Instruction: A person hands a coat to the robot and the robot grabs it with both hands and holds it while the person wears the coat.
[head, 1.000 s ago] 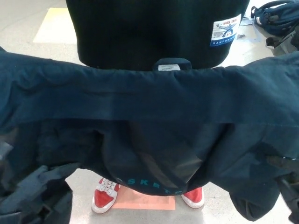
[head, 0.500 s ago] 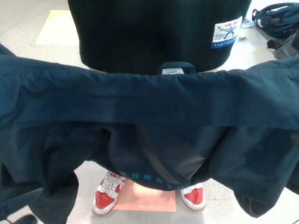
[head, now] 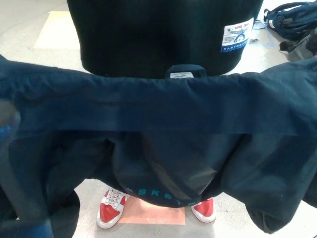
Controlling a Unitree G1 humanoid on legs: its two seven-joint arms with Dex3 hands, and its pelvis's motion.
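A dark navy coat point(head: 163, 106) is stretched wide across the whole head view, with its inner lining facing me. Its collar with a hanging loop and white label point(head: 181, 75) sits at the top middle. Just beyond the collar stands a person in a dark top point(head: 158, 34) with a white and blue patch point(head: 235, 35). The person's red and white shoes point(head: 110, 210) show under the coat's hem. Neither of my hands shows; the coat's folds cover both sides. A blurred grey shape point(head: 7, 116) lies at the left edge, and I cannot tell what it is.
An orange mark point(head: 153, 215) is on the floor between the shoes. A pale yellow mark point(head: 52, 29) lies on the floor at the far left. Dark blue bags point(head: 292, 20) are piled at the far right.
The coat stays stretched out at about the same height. Its lower left folds have shifted, and a blurred grey shape has come in at the left edge. The dark shape at the lower right is gone.
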